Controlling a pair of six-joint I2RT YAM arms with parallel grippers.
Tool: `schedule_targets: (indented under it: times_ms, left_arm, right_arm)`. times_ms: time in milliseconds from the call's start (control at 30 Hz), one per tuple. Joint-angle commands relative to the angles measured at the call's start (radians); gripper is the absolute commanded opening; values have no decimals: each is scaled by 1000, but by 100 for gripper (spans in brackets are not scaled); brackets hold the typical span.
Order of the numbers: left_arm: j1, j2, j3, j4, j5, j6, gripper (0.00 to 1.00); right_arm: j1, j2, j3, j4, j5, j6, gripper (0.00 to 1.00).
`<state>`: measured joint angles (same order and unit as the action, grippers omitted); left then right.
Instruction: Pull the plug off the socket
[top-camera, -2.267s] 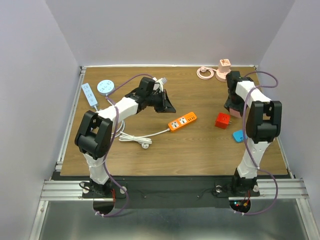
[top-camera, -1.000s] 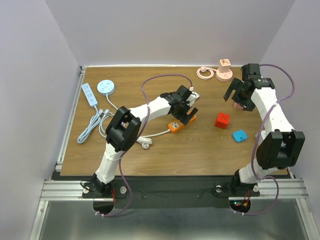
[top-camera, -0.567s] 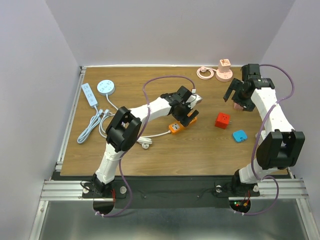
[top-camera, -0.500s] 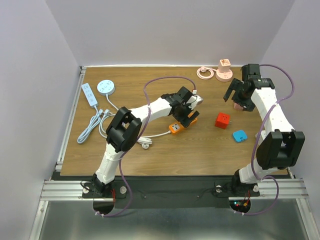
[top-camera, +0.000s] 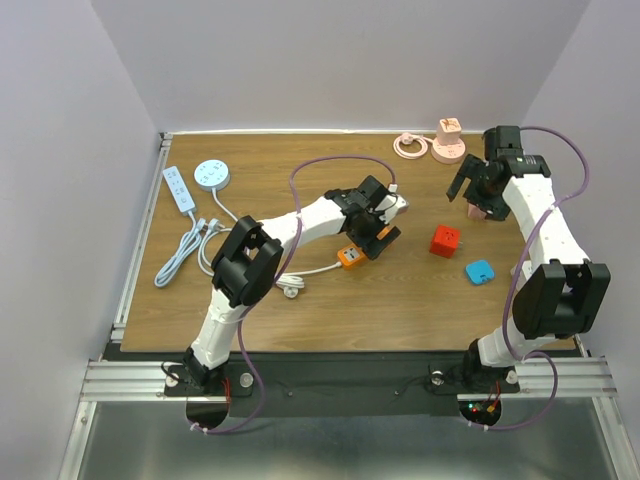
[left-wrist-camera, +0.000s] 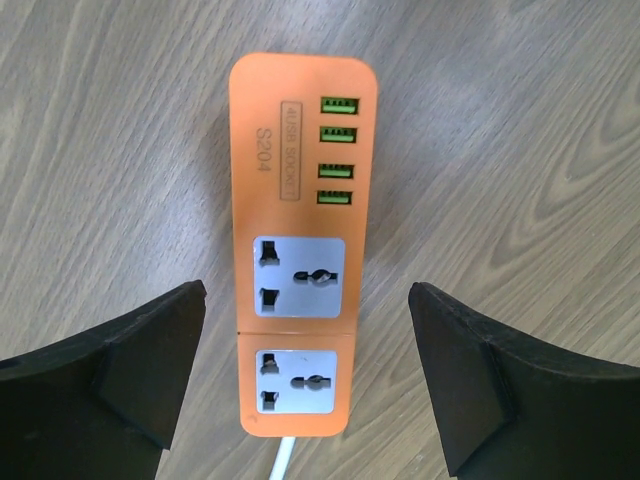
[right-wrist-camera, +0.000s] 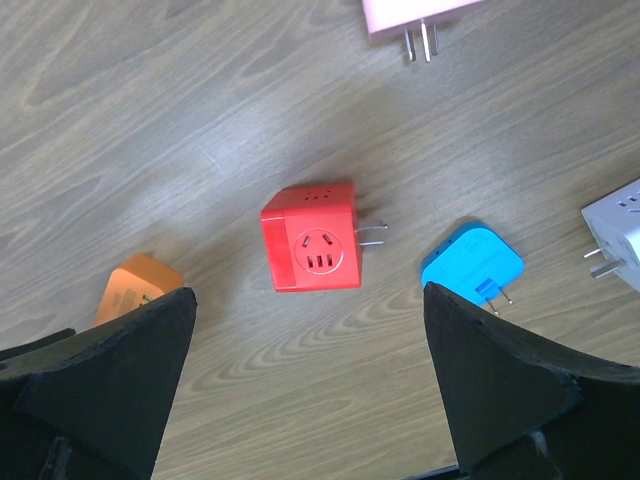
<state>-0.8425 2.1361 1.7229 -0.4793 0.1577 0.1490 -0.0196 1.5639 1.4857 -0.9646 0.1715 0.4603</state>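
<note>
Wide-open left pincer (left-wrist-camera: 305, 300) hangs over the orange power strip (left-wrist-camera: 297, 240), jaws either side w/o touching; right pincer (right-wrist-camera: 308, 297) is equally wide and empty, above the red cube adapter (right-wrist-camera: 310, 236).

Table (top-camera: 400, 300): strip lies mid-board, well clear of the side rails, w/ bare wood on its near side. Red cube sits near on its right, blue adapter (right-wrist-camera: 472, 262) just beyond. White cord (left-wrist-camera: 283, 465) leaves the strip's end; a white plug (top-camera: 291, 290) lies loose on the wood.

Both strip outlets look empty, so prob. nothing left to pull here, or the target's elsewhere, e.g. pink socket tower (top-camera: 448, 140) at the far edge; can't tell. Next move is the left pincer closing on the strip, then a straight pull w/ the socket braced
</note>
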Motion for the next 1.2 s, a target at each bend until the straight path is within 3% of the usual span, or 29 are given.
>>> schedule_targets:
  times_ms: [0, 100, 133, 300, 333, 400, 433, 633, 800, 1000, 1133, 1167]
  left_arm:
    - [-1, -13, 3, -30, -6, 6, 94]
    - [-4, -8, -22, -21, 12, 14, 86]
    - [-3, -4, -26, -21, 22, 17, 74]
    - [-1, 16, -34, -25, 20, 14, 44]
    - [-1, 22, -37, -25, 7, 11, 27]
    - [-1, 25, -42, -27, -33, 4, 4]
    - [8, 22, -46, -24, -82, -5, 0]
    - [147, -5, -42, -33, -236, -77, 0]
    - [392, -19, -48, -44, -357, -138, 0]
    - [649, -27, -63, -33, -385, -190, 0]
    - [739, -50, -52, -30, -359, -216, 0]
    - [743, -59, -55, -27, -333, -221, 6]
  right_arm:
    - [-5, -4, 53, 7, -12, -8, 100]
    - [-5, -1, 56, 7, -15, -8, 100]
    - [-5, 1, 58, 7, -18, -8, 100]
    - [-5, 5, 61, 7, -29, -8, 100]
    - [-5, 5, 61, 9, -30, -8, 100]
    - [-5, 7, 61, 9, -38, -9, 100]
    - [-5, 8, 61, 9, -41, -12, 100]
    - [-5, 34, 76, 29, -73, -17, 100]
    - [-5, 96, 122, 67, -99, 1, 100]
    - [-5, 251, 255, 119, -115, 37, 100]
    - [-5, 379, 382, 136, -144, 63, 100]
    - [-5, 436, 412, 141, -164, 67, 100]
